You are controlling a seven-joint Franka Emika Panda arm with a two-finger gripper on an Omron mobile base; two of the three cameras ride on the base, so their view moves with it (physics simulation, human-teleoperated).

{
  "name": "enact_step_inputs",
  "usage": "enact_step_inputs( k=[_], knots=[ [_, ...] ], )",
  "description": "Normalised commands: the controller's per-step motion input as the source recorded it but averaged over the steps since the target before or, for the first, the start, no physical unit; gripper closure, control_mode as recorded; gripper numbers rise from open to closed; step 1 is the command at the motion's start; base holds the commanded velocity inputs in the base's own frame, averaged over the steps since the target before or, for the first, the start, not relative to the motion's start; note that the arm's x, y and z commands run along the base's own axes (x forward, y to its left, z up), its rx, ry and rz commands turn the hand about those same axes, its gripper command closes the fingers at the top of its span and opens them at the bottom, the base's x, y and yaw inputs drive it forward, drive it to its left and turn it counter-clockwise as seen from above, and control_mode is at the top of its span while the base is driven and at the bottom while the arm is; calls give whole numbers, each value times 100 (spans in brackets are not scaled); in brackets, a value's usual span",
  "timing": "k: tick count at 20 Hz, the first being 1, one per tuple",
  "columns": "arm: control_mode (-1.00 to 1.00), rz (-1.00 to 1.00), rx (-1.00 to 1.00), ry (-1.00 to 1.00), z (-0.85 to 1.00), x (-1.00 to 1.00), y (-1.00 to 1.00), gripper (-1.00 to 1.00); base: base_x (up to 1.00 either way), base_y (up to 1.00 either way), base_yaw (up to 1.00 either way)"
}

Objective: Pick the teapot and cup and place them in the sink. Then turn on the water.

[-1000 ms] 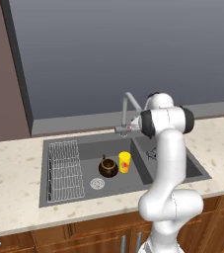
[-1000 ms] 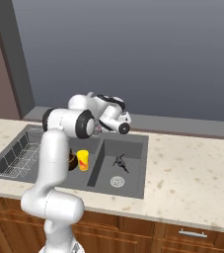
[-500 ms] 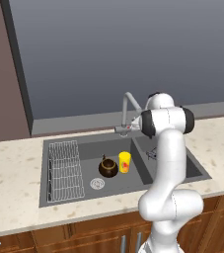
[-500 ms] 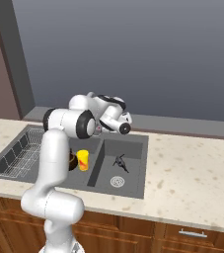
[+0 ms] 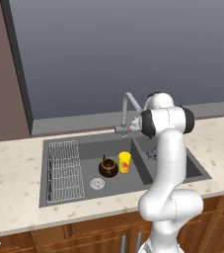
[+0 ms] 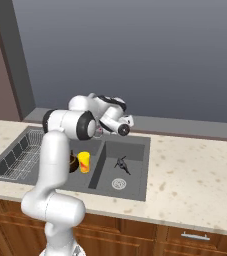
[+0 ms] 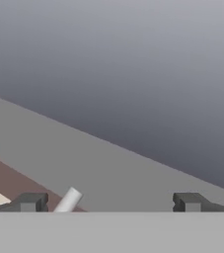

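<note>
The sink [image 5: 59, 197] is the biggest thing here, a dark grey 2-basin unit set in the pale speckled counter [image 5: 10, 197], with a wire rack [image 5: 64, 170] along the left side of the left basin. The white arm rises in front of it and bends toward the far wall, so the gripper [image 7: 108, 202] sits up by the faucet [image 5: 128, 111] at the far rim between the 2 basins. In the hand view the 2 dark fingertips [image 7: 32, 201] stand spread wide with nothing between them, facing the grey wall. A short pale bar just beside the left fingertip may be part of the faucet, though that cannot be told for sure.

The teapot [image 5: 108, 167] and the cup [image 5: 125, 161] stand upright, close side by side in the left basin, the cup on the right, so both placements look done. No water runs from the spout yet. What remains, as far as I can judge, is the tap. The faucet neck rises upright just beside the hand on the left-basin side, so the next move likely depends on lining the open fingers up with its handle, which is too small to place exactly.
</note>
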Motion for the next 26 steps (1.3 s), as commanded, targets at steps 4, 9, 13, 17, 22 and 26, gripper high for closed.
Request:
enact_step_inputs(
  k=[4,9,13,17,22,26],
  knots=[
    [-100,-11,0,8,-13,-9,-89,-100,0,0,0],
    [-100,-10,0,8,-20,-3,-100,-100,0,0,0],
    [-100,-8,0,5,-31,-4,-100,-100,0,0,0],
    [-100,-6,1,2,-36,-11,-100,-100,0,0,0],
    [-100,-3,9,0,-39,-9,-100,-100,0,0,0],
    [-100,-2,11,0,-30,-2,-100,-100,0,0,0]
  ],
)
